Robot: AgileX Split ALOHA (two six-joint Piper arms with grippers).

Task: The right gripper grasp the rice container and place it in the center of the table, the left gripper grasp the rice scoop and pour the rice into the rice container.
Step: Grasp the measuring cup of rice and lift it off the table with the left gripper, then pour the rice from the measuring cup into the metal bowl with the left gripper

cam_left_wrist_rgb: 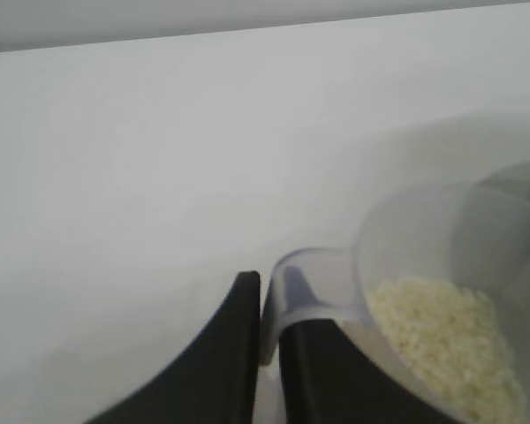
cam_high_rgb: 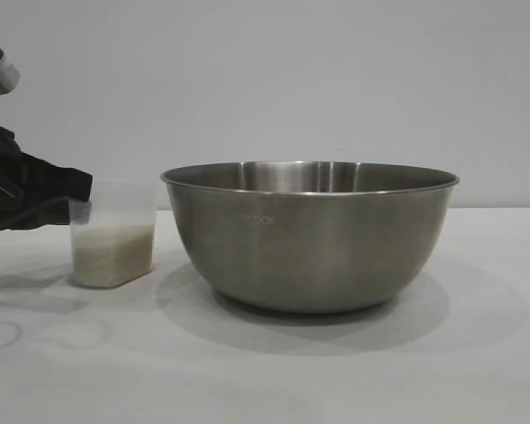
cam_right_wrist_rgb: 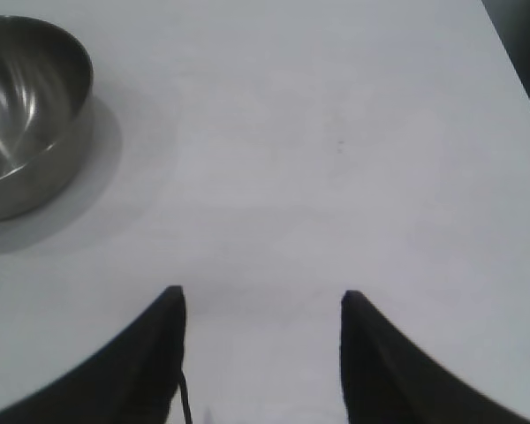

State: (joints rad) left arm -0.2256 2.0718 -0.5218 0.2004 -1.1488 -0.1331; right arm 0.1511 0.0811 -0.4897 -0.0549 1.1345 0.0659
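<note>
Nearest the exterior camera stands the rice container [cam_high_rgb: 310,237], a big brushed-steel bowl resting upright on the white table [cam_high_rgb: 274,371] at about the middle of the view, faint lettering on its side. Just beside it, apart from it by a narrow gap, the rice scoop [cam_high_rgb: 113,235] stands upright on the tabletop, its lower half filled with rice [cam_high_rgb: 113,252]. From that view's left edge the left gripper [cam_high_rgb: 78,196] reaches in roughly level, its black tip meeting the scoop's upper rim on the side away from the bowl. Seen from the left wrist, the same gripper [cam_left_wrist_rgb: 269,300] has its two pointed fingers [cam_left_wrist_rgb: 234,353] drawn together with only a thin slit between them, pinched on the scoop's [cam_left_wrist_rgb: 424,291] translucent loop handle, which arches over the finger nearer the cup; pale grains [cam_left_wrist_rgb: 446,340] lie inside the cup. From the right wrist, the right gripper [cam_right_wrist_rgb: 261,305] hovers above bare tabletop [cam_right_wrist_rgb: 336,132], fingers [cam_right_wrist_rgb: 155,353] spread wide and holding nothing, while the bowl [cam_right_wrist_rgb: 26,115] sits well apart from it.
</note>
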